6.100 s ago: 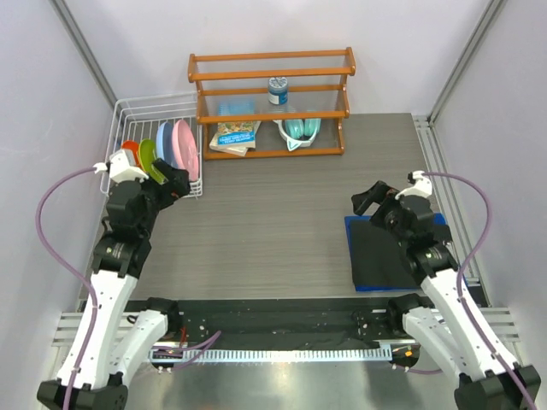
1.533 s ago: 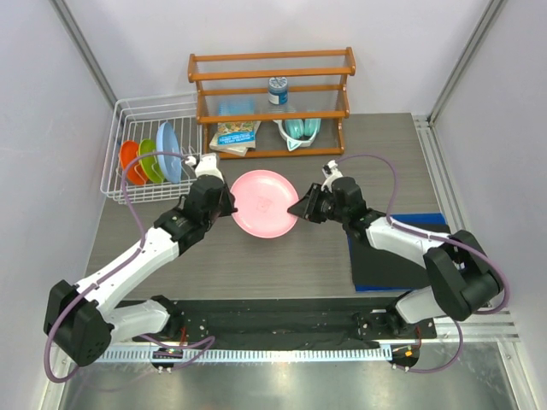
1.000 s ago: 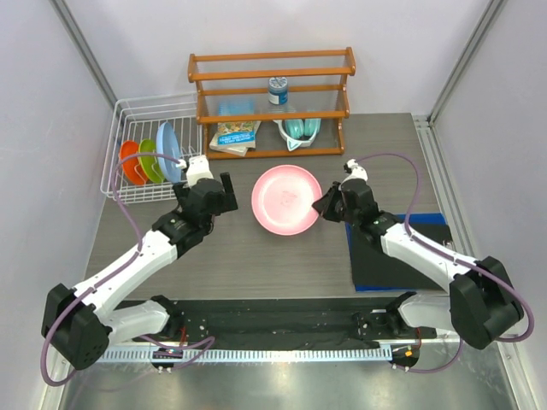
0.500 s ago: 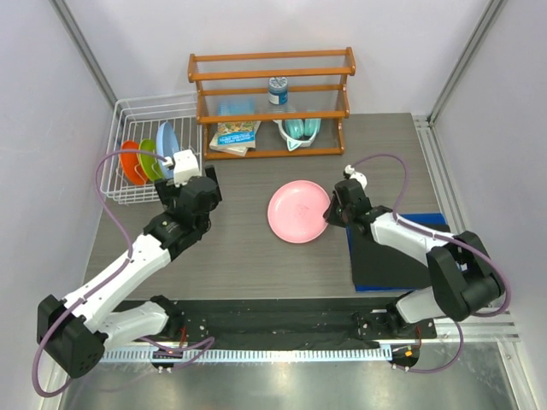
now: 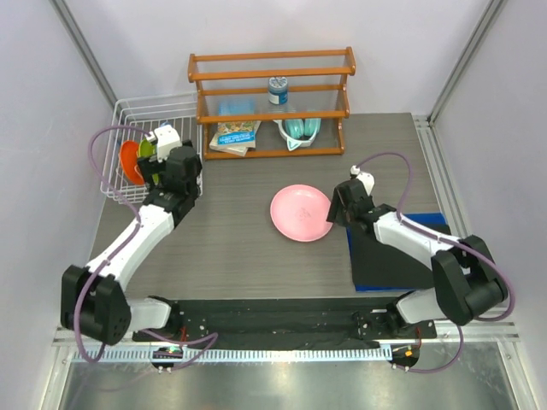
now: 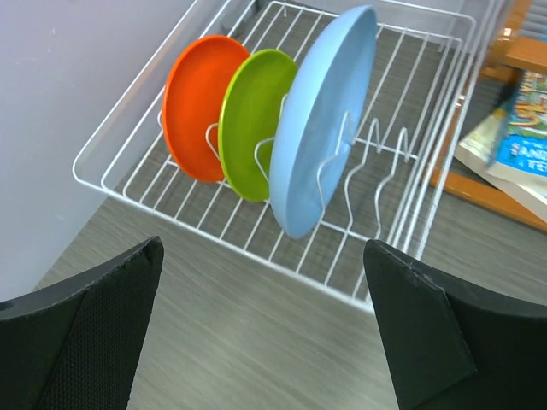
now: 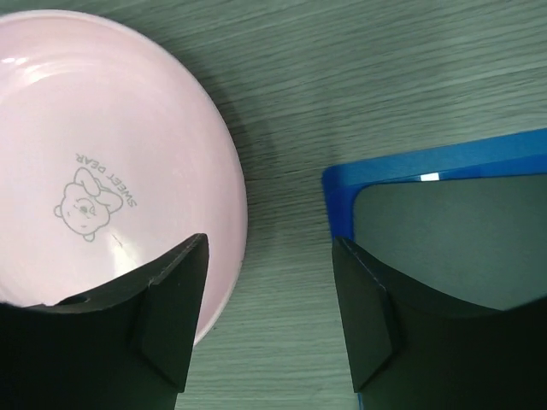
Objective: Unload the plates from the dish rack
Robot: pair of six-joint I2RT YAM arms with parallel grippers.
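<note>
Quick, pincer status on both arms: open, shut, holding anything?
Left pincer: open, empty, facing the light blue plate.
Right pincer: open, holding nothing, over the pink plate's rim.

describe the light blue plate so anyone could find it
In the white wire dish rack at the table's far left corner, three round plates stand on edge. The light blue plastic plate is the largest, at the row's end beside the lime green plate.

Robotics lab test cell: pale wall panels and aluminium rails enclose a grey desk carrying a left arm, right arm, dish rack and wooden shelf.
</note>
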